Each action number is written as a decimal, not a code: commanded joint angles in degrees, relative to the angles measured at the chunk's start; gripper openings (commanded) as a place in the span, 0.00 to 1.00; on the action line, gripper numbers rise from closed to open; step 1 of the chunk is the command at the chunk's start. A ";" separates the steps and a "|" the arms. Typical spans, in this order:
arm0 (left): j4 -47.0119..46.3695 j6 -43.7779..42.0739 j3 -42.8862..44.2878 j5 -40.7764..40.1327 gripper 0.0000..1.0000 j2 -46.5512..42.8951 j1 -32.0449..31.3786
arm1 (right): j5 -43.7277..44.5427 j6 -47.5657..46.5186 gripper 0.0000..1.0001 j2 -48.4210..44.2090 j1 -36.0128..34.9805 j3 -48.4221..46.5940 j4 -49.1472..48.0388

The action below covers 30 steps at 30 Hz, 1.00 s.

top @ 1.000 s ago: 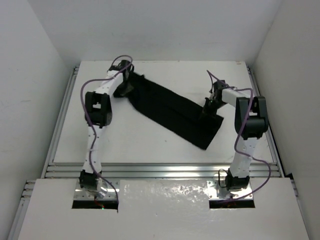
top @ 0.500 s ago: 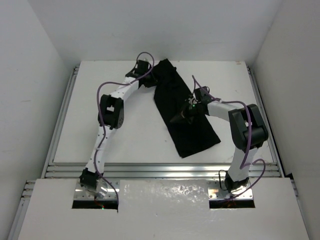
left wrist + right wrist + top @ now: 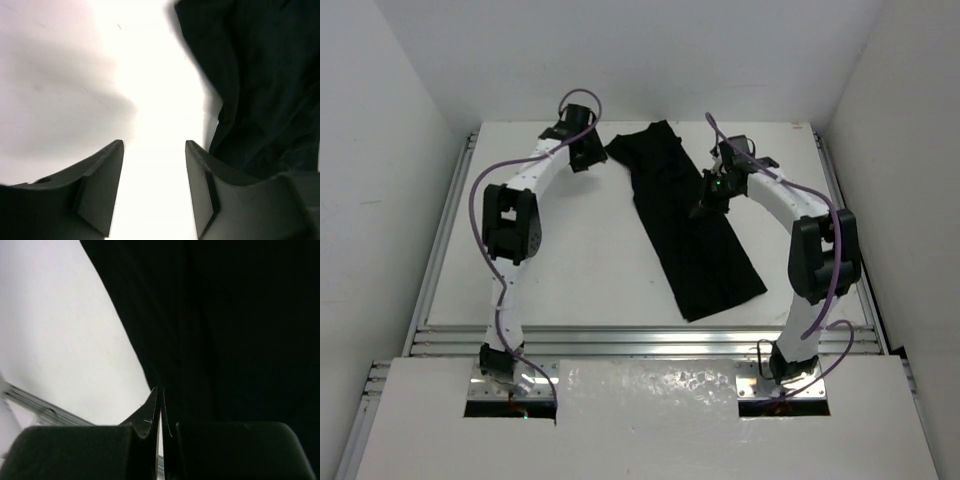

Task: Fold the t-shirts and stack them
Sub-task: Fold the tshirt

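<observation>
Swung the t-shirt (image 3: pixel 690 230) round within the last second: from a slant across the worktop (image 3: pixel 570 280), far left to near right, into a long narrow strip running from far centre to near right. Let go with the left pincer (image 3: pixel 582 152), now parted, empty, and sitting at the far left just beside the cloth's far end. The right pincer (image 3: pixel 704 207) is at the strip's right edge, about midway along, tips pressed together. Cannot tell whether a pinch of fabric sits between them.

Reads as a lengthwise fold already laid out, with the cross folds not yet done. Probably calls for a fresh grip at one end next. Only one garment in view, so nothing to stack on.

From above: gives the whole layout and both arms, but hides how the tips stand. From the left wrist: shows bare white worktop between the spread fingers (image 3: pixel 100 190) and dark cloth off to the right. From the right wrist: shows the closed tips right at the cloth's edge, with a faint straight line running along the fabric, lost from above.
</observation>
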<state>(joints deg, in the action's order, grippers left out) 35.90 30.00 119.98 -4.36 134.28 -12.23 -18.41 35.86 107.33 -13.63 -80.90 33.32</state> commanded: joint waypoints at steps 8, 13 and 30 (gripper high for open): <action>-6.54 1.46 -27.12 17.45 0.47 -24.58 -0.52 | -3.82 -14.14 0.00 -1.78 -12.02 8.48 8.78; -7.08 0.77 -35.60 20.17 0.47 -28.19 -0.60 | 3.72 -13.88 0.00 -1.24 -13.44 12.17 7.72; -8.13 0.50 -45.01 23.61 0.48 -34.52 -0.95 | 12.37 -16.17 0.37 -9.49 -11.59 19.18 8.35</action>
<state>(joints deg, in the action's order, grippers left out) 30.04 30.46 76.01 17.37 103.66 -13.06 -1.87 22.26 103.61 -23.14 -63.75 44.64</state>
